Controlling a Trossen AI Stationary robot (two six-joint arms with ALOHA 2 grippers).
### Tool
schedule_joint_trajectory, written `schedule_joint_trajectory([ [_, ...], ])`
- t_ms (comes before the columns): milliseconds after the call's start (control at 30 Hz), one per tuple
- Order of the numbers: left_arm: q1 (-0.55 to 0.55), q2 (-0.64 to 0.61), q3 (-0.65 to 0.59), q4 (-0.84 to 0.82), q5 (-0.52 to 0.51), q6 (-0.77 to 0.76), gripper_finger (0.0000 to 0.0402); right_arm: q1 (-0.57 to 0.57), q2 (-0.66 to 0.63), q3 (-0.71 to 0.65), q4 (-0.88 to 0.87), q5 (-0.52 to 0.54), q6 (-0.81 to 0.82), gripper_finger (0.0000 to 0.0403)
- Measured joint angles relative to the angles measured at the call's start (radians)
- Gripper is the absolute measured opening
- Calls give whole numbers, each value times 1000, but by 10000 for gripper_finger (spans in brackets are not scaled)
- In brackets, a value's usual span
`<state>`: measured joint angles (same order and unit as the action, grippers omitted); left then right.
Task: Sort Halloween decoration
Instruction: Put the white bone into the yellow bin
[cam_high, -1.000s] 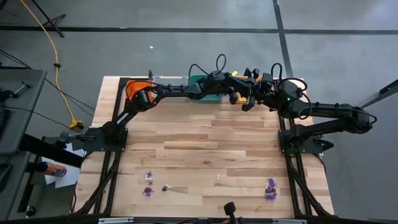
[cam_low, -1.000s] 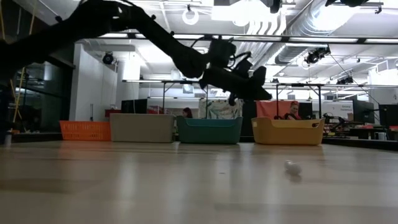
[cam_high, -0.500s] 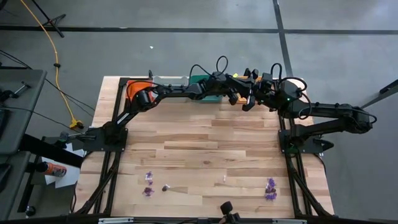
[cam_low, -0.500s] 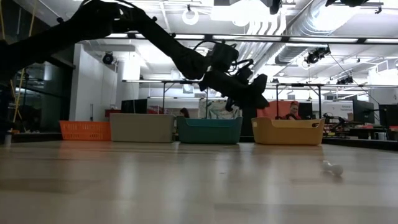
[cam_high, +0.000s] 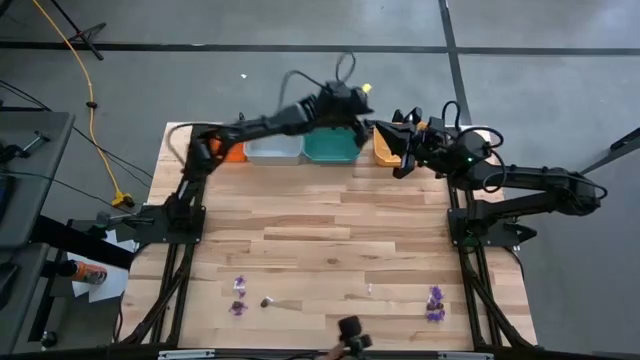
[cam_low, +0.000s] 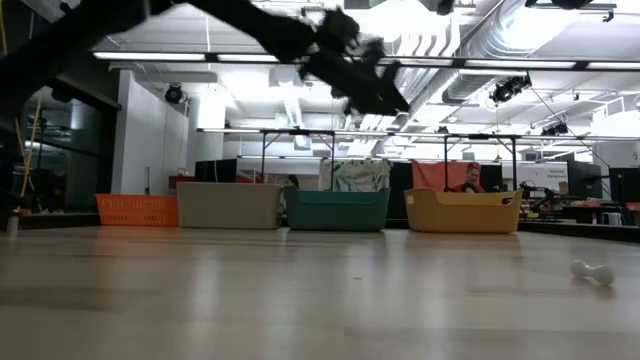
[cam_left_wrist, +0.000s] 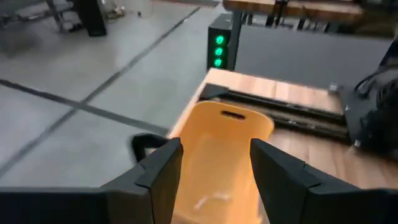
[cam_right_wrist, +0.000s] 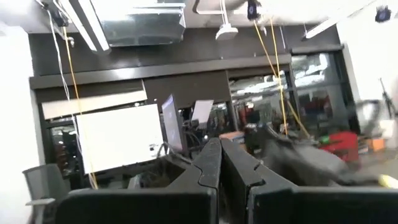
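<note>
Left tool (cam_left_wrist: 214, 171) is hanging open over the far orange tray (cam_left_wrist: 221, 155); right tool (cam_right_wrist: 221, 163) is waiting closed nearby. Risk: arms are close, could be bumping w/ each other.

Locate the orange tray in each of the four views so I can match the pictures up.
High view: orange tray at the table's far edge, rightmost in the tray row, partly under the right arm.
Low view: it stands right of the green tray.
Left wrist view: it lies beyond the open left pincer.
Right wrist view: not in it.
Shared landmark: the green tray beside it.
</note>
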<state>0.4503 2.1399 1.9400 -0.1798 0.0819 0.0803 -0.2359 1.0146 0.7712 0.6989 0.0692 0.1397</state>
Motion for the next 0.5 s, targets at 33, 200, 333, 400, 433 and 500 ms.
schedule_joint_trajectory([
  [33,9,-41,0,-64,2,25,173,0,-8,0,-2,0,-14,0],
  [200,52,-241,-11,-356,99,60,129,0,-51,0,-24,-1,-58,0],
  [333,46,-419,-168,-385,172,48,52,0,-86,0,-122,-1,-77,0],
  [400,26,-527,-307,-318,178,15,15,0,-99,0,-193,-1,-53,0],
  [433,13,-584,-392,-270,178,-9,9,1,-103,0,-231,-2,-31,0],
  [500,-23,-700,-576,-141,177,-60,11,5,-108,0,-313,-19,36,0],
])
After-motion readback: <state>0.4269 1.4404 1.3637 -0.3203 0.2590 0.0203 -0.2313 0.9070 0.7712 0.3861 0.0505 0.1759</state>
